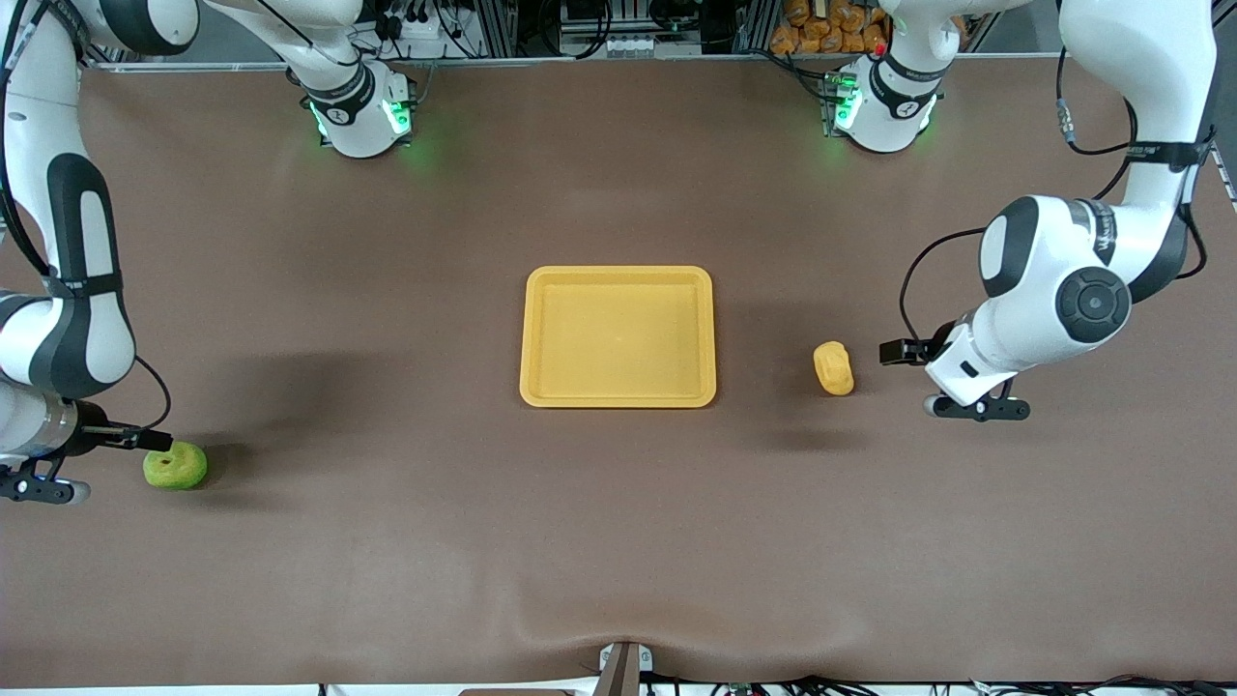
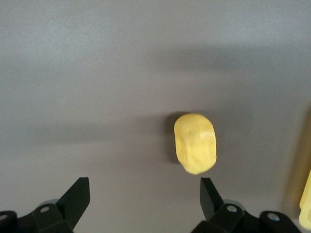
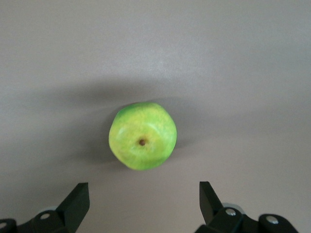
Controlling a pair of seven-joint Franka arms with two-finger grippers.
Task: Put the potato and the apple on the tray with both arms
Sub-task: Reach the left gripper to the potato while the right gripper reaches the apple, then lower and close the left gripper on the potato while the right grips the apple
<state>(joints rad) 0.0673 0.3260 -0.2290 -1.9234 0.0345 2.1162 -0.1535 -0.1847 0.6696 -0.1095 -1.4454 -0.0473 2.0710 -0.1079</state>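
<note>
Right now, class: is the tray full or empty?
Empty. The tray shows only bare yellow floor; the potato and apple lie on the table.

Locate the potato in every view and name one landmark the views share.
Front view: the potato lies on the table between the tray and the left pincer.
Left wrist view: potato, with the open pincer above the table.
Right wrist view: not shown.
Shared landmark: the tray's edge.

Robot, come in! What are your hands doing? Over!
Left gripper open over potato. Right gripper open over apple. Tray bare, nothing blocking.
</note>
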